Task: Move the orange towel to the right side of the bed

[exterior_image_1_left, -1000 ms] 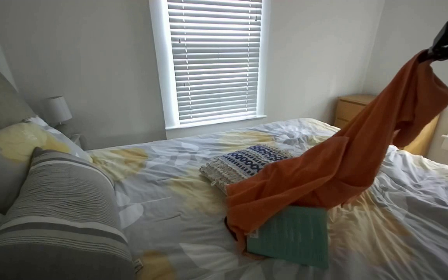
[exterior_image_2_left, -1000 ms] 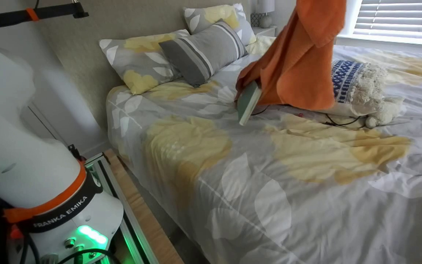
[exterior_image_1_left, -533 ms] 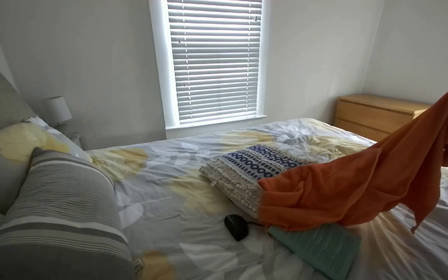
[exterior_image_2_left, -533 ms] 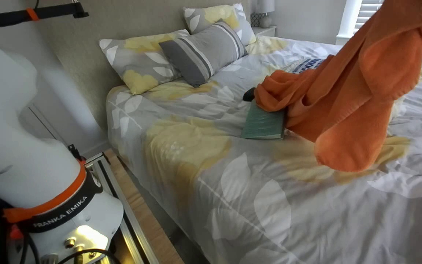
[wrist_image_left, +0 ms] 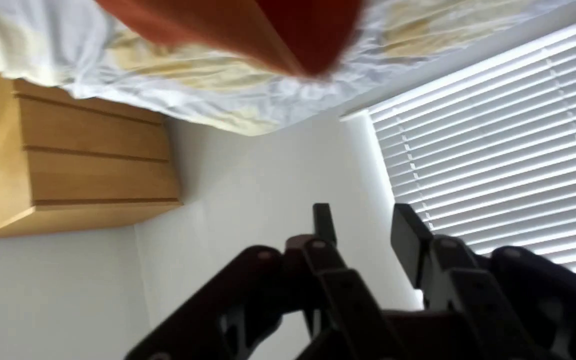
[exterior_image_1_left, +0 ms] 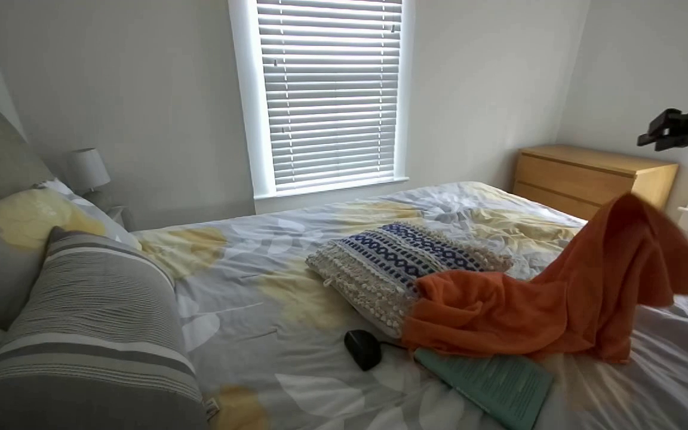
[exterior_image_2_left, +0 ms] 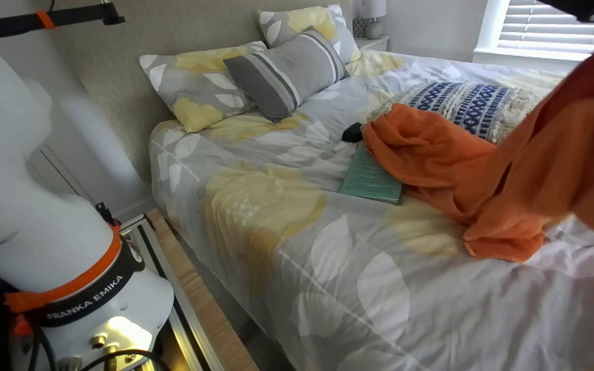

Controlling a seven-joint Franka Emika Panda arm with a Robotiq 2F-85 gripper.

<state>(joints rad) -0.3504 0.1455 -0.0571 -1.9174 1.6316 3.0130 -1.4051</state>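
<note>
The orange towel (exterior_image_1_left: 511,313) lies bunched on the bed (exterior_image_1_left: 242,334) beside the patterned cushion. Its far end stands up in a blurred fold in the air, below my gripper. It also shows in an exterior view (exterior_image_2_left: 431,154), running out of the right edge, and blurred along the top of the wrist view (wrist_image_left: 238,30). My gripper (exterior_image_1_left: 648,141) is above the towel and apart from it. In the wrist view the two fingers (wrist_image_left: 363,225) are spread with nothing between them. Only a dark piece of the gripper shows at the top right in an exterior view (exterior_image_2_left: 593,15).
A green book (exterior_image_1_left: 499,385) lies flat, partly under the towel. A black mouse (exterior_image_1_left: 363,349) lies beside it. The blue-and-white cushion (exterior_image_1_left: 392,257) touches the towel. A grey striped pillow (exterior_image_1_left: 93,316) is at the headboard. A wooden dresser (exterior_image_1_left: 577,173) stands beyond the bed's foot.
The towel was pulled rightward by my gripper, which has since opened and let go; the raised end has dropped. The book went from tilted to flat, and the mouse and cushion became uncovered.
</note>
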